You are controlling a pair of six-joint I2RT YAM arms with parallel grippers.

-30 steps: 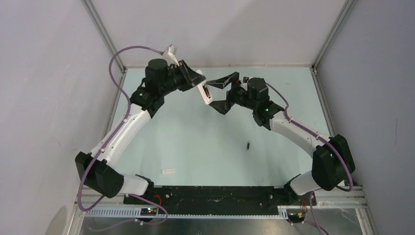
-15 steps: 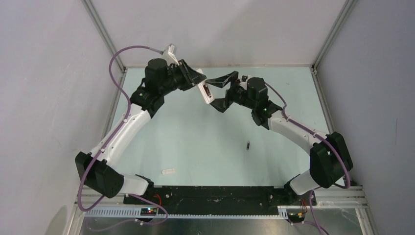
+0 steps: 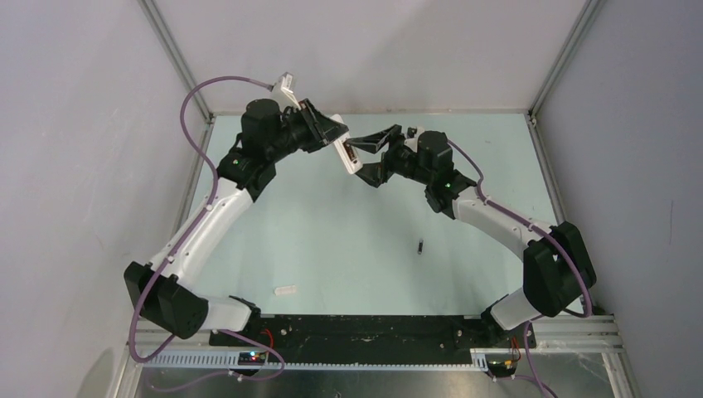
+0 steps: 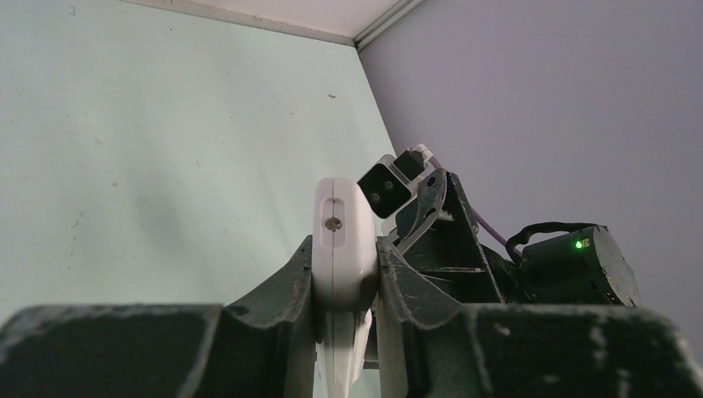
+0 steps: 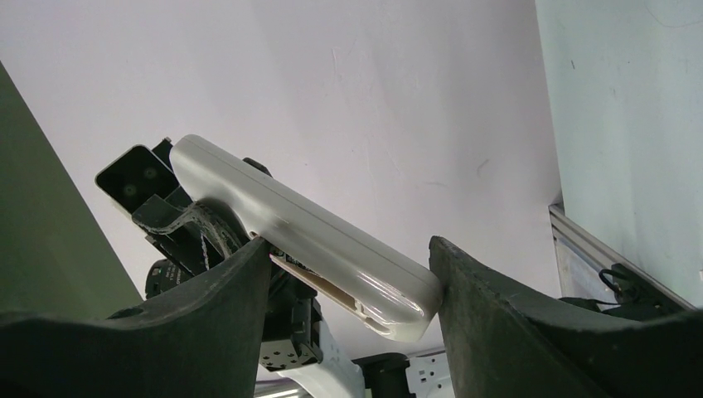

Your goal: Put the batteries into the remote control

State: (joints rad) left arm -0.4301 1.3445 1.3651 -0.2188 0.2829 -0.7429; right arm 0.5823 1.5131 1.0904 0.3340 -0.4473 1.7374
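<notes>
Left gripper (image 3: 335,138) is up above the far middle of the table (image 3: 332,240), jaws clamped narrow on the remote control (image 3: 349,155). In the left wrist view the two fingers (image 4: 300,278) press both flat sides of the remote control (image 4: 340,236), which stands edge-on with its rounded end and a small screw hole facing the camera. Remote is off the table, tilted, its lower end pointing toward the right arm.

Right gripper (image 3: 366,157) faces it from the right, jaws spread wide with the remote's free end between them. In the right wrist view the remote control (image 5: 265,203) runs diagonally across the gap of the right gripper (image 5: 348,249), with a brownish strip showing along its underside. The left finger (image 5: 224,290) sits just under the remote's edge and the right one just beside its tip; contact cannot be told. Whether a battery sits in the recess cannot be told either.

One battery (image 3: 421,246) lies on the table, right of centre, well apart from both grippers. A small white cover strip (image 3: 284,290) lies flat near the front edge, close to the left arm's base.
</notes>
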